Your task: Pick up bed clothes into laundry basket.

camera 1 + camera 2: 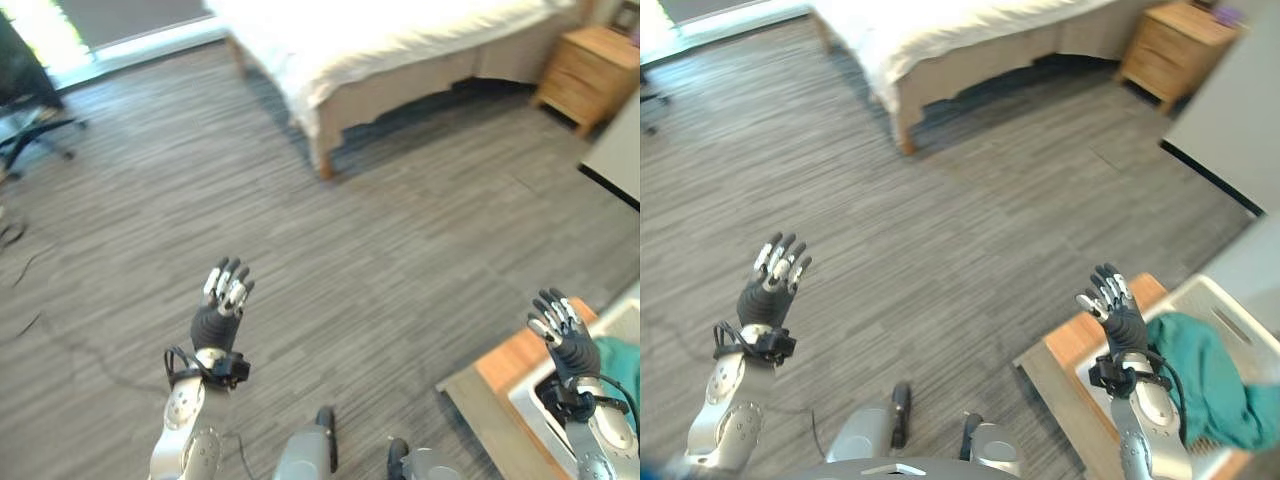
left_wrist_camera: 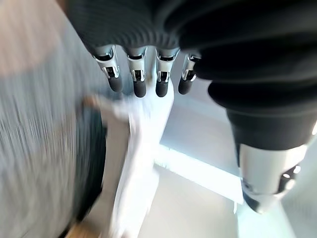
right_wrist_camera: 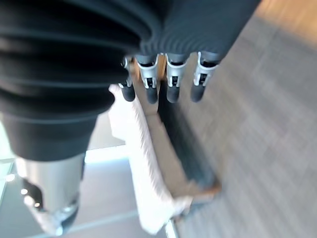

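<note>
My left hand (image 1: 222, 300) and right hand (image 1: 1112, 305) hang empty, fingers straight, with crumpled teal cloth (image 1: 1205, 380) already in the white plastic laundry basket (image 1: 1223, 305) and the white-sheeted bed (image 1: 400, 40) well apart.

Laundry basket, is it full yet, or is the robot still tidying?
One teal cloth already lies in the white laundry basket. The left robot hand and right robot hand are open, holding nothing. The bed is across the floor, white bedding on it.
</note>
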### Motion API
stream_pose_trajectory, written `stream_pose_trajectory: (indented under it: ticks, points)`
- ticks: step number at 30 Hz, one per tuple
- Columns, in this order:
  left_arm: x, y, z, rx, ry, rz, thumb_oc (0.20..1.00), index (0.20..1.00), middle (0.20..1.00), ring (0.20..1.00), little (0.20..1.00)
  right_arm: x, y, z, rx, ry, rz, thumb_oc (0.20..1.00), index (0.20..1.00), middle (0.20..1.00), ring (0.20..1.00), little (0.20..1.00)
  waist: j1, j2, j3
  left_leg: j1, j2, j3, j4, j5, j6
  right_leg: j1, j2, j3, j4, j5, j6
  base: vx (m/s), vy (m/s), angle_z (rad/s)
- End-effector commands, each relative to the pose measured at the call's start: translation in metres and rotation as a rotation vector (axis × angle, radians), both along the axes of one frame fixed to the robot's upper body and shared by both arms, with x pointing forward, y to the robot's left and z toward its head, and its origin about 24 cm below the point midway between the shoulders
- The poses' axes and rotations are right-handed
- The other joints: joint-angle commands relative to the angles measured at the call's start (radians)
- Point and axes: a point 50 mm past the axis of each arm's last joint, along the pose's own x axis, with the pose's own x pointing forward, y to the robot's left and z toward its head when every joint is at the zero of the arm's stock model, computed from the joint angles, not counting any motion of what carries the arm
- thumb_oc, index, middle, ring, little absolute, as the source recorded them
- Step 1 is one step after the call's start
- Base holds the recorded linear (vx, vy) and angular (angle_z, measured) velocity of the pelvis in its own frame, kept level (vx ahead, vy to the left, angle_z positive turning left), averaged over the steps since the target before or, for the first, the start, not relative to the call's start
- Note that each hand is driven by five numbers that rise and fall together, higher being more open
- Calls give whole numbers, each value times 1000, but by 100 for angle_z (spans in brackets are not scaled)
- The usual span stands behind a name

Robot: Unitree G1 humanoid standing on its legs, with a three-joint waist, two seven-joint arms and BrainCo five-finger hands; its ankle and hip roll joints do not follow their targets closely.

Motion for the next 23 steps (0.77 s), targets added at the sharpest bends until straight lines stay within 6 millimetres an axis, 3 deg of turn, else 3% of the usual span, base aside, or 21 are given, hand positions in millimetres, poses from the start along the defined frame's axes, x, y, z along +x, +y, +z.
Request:
stream_pose_trajectory:
  ticks: [1, 2, 3, 4, 5, 7, 8, 9, 10, 15, 18, 23]
  points:
    - [6, 12, 30, 139, -121, 94, 1000, 1000, 1000, 1000, 1000, 4, -1, 7, 78, -69, -27, 1000, 1000, 1000, 1000, 1000, -42, 23, -33, 65, 38, 18, -133, 34, -51, -71, 27, 3, -78, 17, 75, -41, 51, 180]
    - [6, 12, 30, 139, -121, 94, 1000, 1000, 1000, 1000, 1000, 4, -1, 7, 78, -69, -27, 1000, 1000, 1000, 1000, 1000, -43, 23, -33, 65, 38, 18, -133, 34, -51, -70, 27, 3, -78, 17, 75, -82, 209, 151]
    - [7, 7, 24, 167, -88, 80, 1000, 1000, 1000, 1000, 1000, 5, 3, 6, 101, -66, -22, 1000, 1000, 1000, 1000, 1000, -50, 53, -48, 72, 1, 26, -221, 32, -40, -68, 16, -32, -77, 31, 93, -46, 160, 114]
    - [7, 7, 23, 167, -88, 80, 1000, 1000, 1000, 1000, 1000, 5, 3, 6, 101, -66, -22, 1000, 1000, 1000, 1000, 1000, -52, 53, -48, 73, 0, 25, -225, 35, -39, -68, 14, -33, -77, 30, 94, -35, 374, 102]
    - [10, 3, 22, 181, -73, 83, 1000, 1000, 1000, 1000, 1000, 14, 8, 8, 73, -71, -15, 1000, 1000, 1000, 1000, 1000, -50, 74, -41, 83, -40, -32, -252, 19, -3, -124, -24, -18, 48, 52, 109, -2, 312, 84]
    - [13, 0, 19, 234, -55, 50, 1000, 1000, 1000, 1000, 1000, 19, 15, 7, 101, -79, -31, 1000, 1000, 1000, 1000, 1000, -70, 76, -23, 97, -63, -54, -256, 12, 30, -176, -47, 55, 170, 93, 134, -41, 287, 39]
    - [15, -1, 18, 258, -49, 45, 1000, 1000, 1000, 1000, 1000, 23, 22, 4, 116, -76, -22, 1000, 1000, 1000, 1000, 1000, -87, 78, -5, 105, -68, -70, -261, 13, 37, -219, -26, 144, 224, 118, 163, -96, 135, 21]
    - [17, -1, 18, 266, -51, 44, 1000, 1000, 1000, 1000, 1000, 27, 29, 4, 130, -79, 0, 1000, 1000, 1000, 1000, 1000, -93, 79, -2, 108, -72, -81, -269, 13, 38, -247, 3, 221, 207, 111, 170, -100, 79, 28]
    - [18, -1, 19, 261, -55, 42, 1000, 1000, 1000, 1000, 1000, 30, 36, 5, 131, -81, 32, 1000, 1000, 1000, 1000, 1000, -84, 83, -8, 111, -72, -77, -279, 14, 34, -243, 7, 236, 136, 110, 163, -44, 11, 5]
    - [11, 3, 12, 261, -33, 70, 1000, 1000, 1000, 1000, 1000, 33, 30, 8, -176, -35, 110, 1000, 1000, 1000, 1000, 1000, -42, 59, -54, 109, -82, -97, -284, 22, 29, -155, 29, 241, -52, 108, 150, 38, -51, 8]
    - [7, -4, 0, 242, 21, 25, 1000, 1000, 1000, 1000, 1000, 35, 30, 10, -160, -47, 99, 1000, 1000, 1000, 1000, 1000, -33, 46, -92, 122, -77, -95, -293, 26, 23, -90, 42, 219, -124, 105, 141, 83, -59, 10]
    - [3, -2, -5, 260, 49, 29, 1000, 1000, 1000, 1000, 1000, 37, 31, 10, -147, -49, 101, 1000, 1000, 1000, 1000, 1000, -32, 39, -111, 131, -78, -95, -301, 25, 22, -73, 44, 212, -137, 105, 139, 6, -2, -1]
